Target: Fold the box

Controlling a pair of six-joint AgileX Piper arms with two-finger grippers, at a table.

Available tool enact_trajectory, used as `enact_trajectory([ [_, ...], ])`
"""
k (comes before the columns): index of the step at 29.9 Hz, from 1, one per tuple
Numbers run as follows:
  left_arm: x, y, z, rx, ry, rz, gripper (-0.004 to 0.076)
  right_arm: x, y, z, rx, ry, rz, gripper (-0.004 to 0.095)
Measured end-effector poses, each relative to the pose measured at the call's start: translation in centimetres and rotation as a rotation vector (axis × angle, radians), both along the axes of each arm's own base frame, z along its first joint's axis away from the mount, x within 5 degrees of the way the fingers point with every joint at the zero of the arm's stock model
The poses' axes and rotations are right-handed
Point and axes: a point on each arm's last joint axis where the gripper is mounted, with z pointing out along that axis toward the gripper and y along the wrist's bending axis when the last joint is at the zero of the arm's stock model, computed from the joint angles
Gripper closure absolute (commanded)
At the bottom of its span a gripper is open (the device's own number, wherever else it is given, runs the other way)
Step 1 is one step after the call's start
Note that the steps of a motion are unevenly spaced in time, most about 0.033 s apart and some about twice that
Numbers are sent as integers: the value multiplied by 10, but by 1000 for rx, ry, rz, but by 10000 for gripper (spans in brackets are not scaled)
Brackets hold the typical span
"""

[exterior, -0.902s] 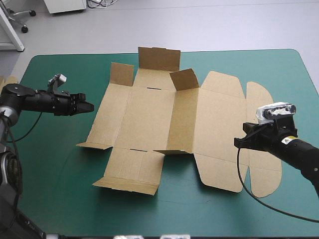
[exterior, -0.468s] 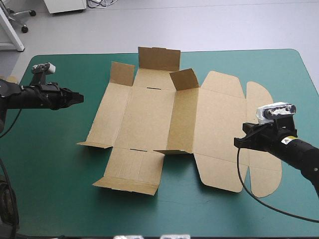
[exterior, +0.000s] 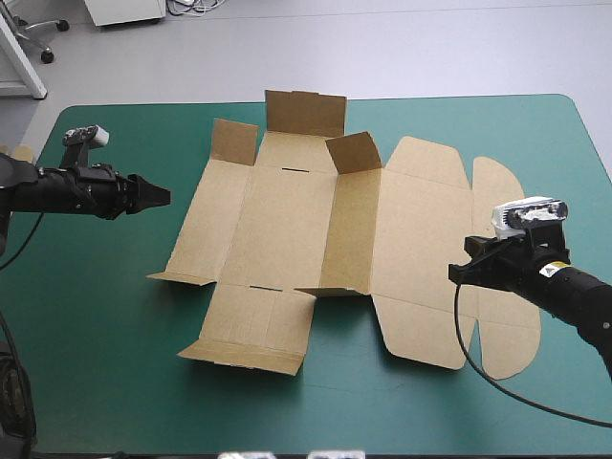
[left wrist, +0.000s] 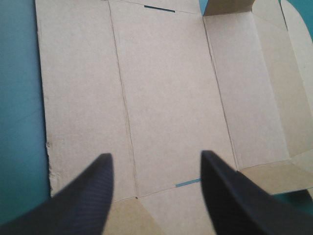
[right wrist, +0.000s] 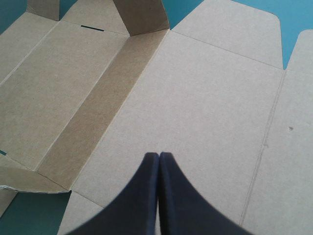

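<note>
While the box (exterior: pixel 287 220) lies spread, the left end effector (exterior: pixel 163 195) hangs wide beside its left edge, the right end effector (exterior: pixel 454 274) pinched together, empty, over its right panel.

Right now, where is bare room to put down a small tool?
The teal-green cover is bare at the near left corner, between the left gripper and the near edge, and at the far right corner beyond the box. The middle is crowded: the box fills it, the right gripper over its right panel.
</note>
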Motion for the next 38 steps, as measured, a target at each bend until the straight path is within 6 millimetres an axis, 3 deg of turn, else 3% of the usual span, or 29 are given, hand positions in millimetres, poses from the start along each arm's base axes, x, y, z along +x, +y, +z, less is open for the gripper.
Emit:
enact_trajectory([
  [2, 0, 0, 0, -16, 13, 16, 108, 0, 0, 0, 3, 1, -2, 922],
  [6, 2, 3, -6, 13, 54, 29, 188, 0, 0, 0, 3, 1, -2, 922],
  [10, 16, 8, -30, 2, 133, 32, 254, -1, 3, 0, 2, 1, 16, 922],
  [15, 38, 16, -67, -59, 218, 31, 256, -2, 8, -1, -12, 8, 42, 922],
  [20, 50, 36, -98, -107, 280, 81, 256, -3, 8, -2, -21, 21, 46, 922],
  [26, 55, 56, -110, -182, 287, 148, 257, -3, 8, -2, -23, 23, 48, 922],
  [38, 64, 60, -143, -223, 365, 160, 257, -3, 8, -3, -24, 26, 49, 922],
])
